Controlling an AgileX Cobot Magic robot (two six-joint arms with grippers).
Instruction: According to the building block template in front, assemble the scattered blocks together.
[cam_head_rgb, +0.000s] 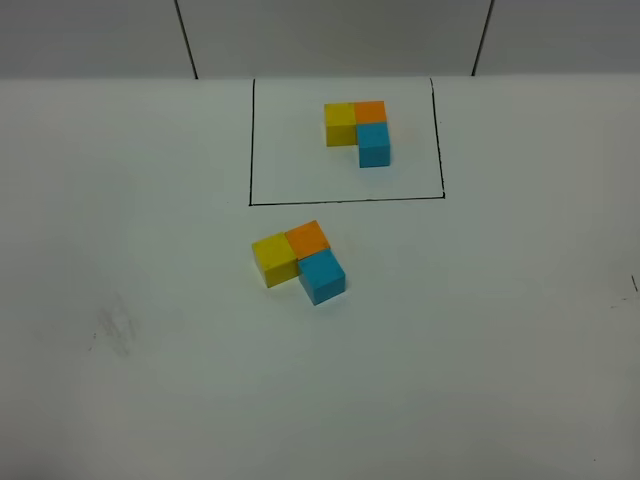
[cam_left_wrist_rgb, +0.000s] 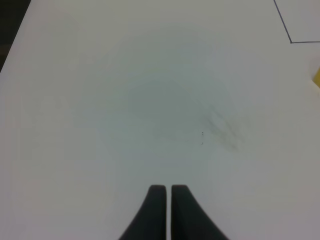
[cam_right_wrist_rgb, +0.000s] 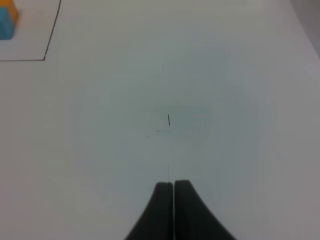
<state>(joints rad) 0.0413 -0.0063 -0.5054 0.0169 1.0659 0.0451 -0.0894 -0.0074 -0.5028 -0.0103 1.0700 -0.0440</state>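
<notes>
- Exterior high view: two sets of three cubes are counted on the white table (cam_head_rgb: 120, 400); the template (cam_head_rgb: 358, 128) is seen inside the black outline (cam_head_rgb: 345, 201), with yellow and orange in a row and blue below orange; the outline is closed on three sides and meets the table's far edge; the loose cubes lie just in front of the outline, yellow block (cam_head_rgb: 274, 258) touching orange block (cam_head_rgb: 308, 240), blue block (cam_head_rgb: 322, 275) touching orange on its near side; the same L is formed, turned slightly; neither gripper is seen here; bare table lies on all sides of the loose trio.
- Left wrist view: the left gripper (cam_left_wrist_rgb: 168, 192) is shown with fingers almost together, a thin slit between, nothing held; a corner of the outline and a yellow sliver are seen at the frame's edge; a grey smudge (cam_left_wrist_rgb: 227, 127) marks the table.
- Right wrist view: the right gripper (cam_right_wrist_rgb: 173, 189) is shown with fingers pressed together, nothing between; a corner of the outline and part of the template's blue and orange cubes are seen well apart from it.
</notes>
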